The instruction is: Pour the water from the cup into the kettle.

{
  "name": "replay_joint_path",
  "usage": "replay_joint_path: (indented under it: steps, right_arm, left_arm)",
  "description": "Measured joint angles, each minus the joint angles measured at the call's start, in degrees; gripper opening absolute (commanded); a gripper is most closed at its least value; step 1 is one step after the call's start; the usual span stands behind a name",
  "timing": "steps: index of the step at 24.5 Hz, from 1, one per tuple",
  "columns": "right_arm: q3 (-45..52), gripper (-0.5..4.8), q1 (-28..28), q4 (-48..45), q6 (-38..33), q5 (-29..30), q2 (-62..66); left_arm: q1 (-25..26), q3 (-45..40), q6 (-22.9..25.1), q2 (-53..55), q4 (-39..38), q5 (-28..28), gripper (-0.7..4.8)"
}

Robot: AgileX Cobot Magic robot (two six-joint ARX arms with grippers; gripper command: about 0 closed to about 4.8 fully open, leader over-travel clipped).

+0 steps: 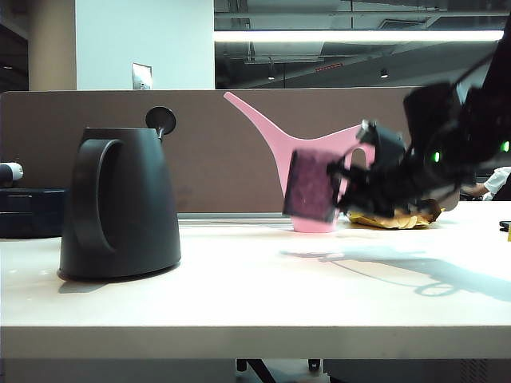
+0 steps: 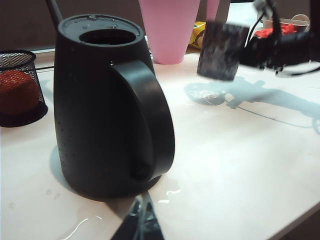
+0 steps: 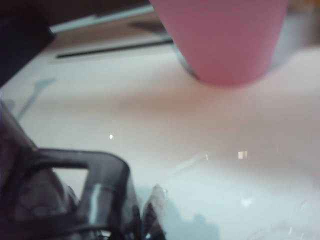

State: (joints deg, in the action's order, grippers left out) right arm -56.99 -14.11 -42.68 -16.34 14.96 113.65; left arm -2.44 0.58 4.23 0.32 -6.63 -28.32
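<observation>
pale tabletop, cup in the air, kettle waiting

pale tabletop (image 1: 239,295) runs in front of a brown partition, with the black kettle (image 1: 120,203) standing at the left of the exterior view, its lid off and its round mouth open upward. your right tool (image 1: 347,187) is clamped on the purple-grey cup (image 1: 311,185) by its thin dark handle, and the cup hangs upright clear of the surface, just in front of the pink watering can (image 1: 307,155). your left tool (image 2: 141,225) hovers above the tabletop beside the kettle on the handle side; only its tip shows, and it is shut on nothing.

the cup is well apart from the kettle, off to the right of it. carry it across level, so nothing slops out on the way; water already glistens on the tabletop. bring the cup's rim above the kettle's mouth before you tilt, clear of the big loop handle, then roll the wrist slowly. judging by the narrow opening, a hurried tip would likely spill down the black wall.
</observation>
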Motion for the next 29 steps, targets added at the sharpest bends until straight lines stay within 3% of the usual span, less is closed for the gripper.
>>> replay_joint_path:
  steps: [6, 13, 17, 24, 29]
  right_arm:
    - [-2.64, -0.09, -1.40, 14.95, 10.47, -4.28, -13.44]
    - [-22.45, -0.09, -8.44, 44.39, 20.83, -10.99, -17.84]
    - [-27.43, -0.09, -14.56, 47.80, 25.53, -15.28, -17.88]
    - [-30.58, -0.09, -24.74, 51.71, 38.62, -27.80, -16.87]
    - [-35.63, -0.09, -27.50, 53.99, 47.34, -34.36, -12.92]
  left_arm:
    - [0.00, 0.00, 0.00, 0.00, 0.00, 0.07, -0.05]
    - [0.00, 0.00, -0.02, 0.00, 0.00, 4.44, -0.05]
    - [0.00, 0.00, -0.02, 0.00, -0.02, 9.01, -0.05]
    - [0.00, 0.00, -0.02, 0.00, -0.74, 10.36, -0.05]
    - [0.00, 0.00, -0.02, 0.00, -2.29, 10.51, -0.05]
